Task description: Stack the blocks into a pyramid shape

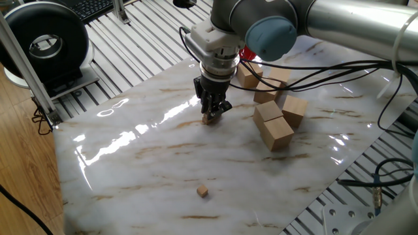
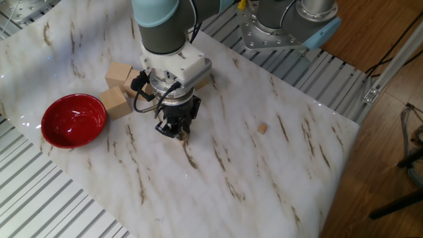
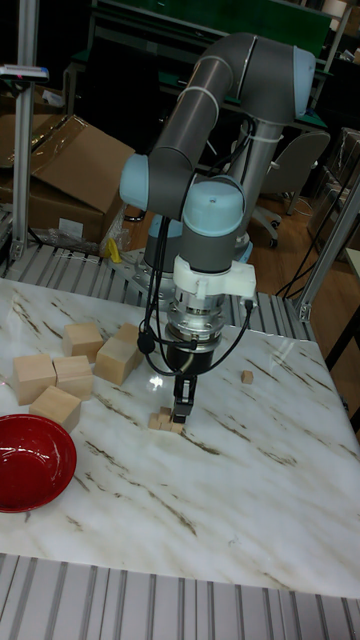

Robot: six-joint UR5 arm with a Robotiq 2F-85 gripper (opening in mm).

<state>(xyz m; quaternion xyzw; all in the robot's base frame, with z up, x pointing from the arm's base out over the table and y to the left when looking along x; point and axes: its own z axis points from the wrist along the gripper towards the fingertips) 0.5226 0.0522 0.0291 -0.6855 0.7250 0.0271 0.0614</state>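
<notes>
**A:** Biggest risk? The gripper (image 3: pixel 182 412) sits right down on the tiny cubes (image 3: pixel 163 421) mid-table. If the fingers drag sideways or lift off at an angle, they could knock the pile apart. The cubes are small and light, so I'd expect them to slide on that glossy marble top (image 1: pixel 150 189).

**B:** Jaw state?

**A:** Narrow, fingers close together over the pile. Can't tell whether they're clamping a cube or have just let go; the fingertips hide it in both side views.

**B:** Anything else?

**A:** The large wooden blocks (image 1: pixel 274 127) are near, but well clear of the fingers. The red bowl (image 2: pixel 73 119) is well apart. Low risk from either.

**B:** The pyramid itself?

**A:** Light tan cubes bunched at the fingertips, at least two side by side on the table. One stray cube (image 1: pixel 203 191) lies apart, toward the table edge, not yet stacked.
</notes>
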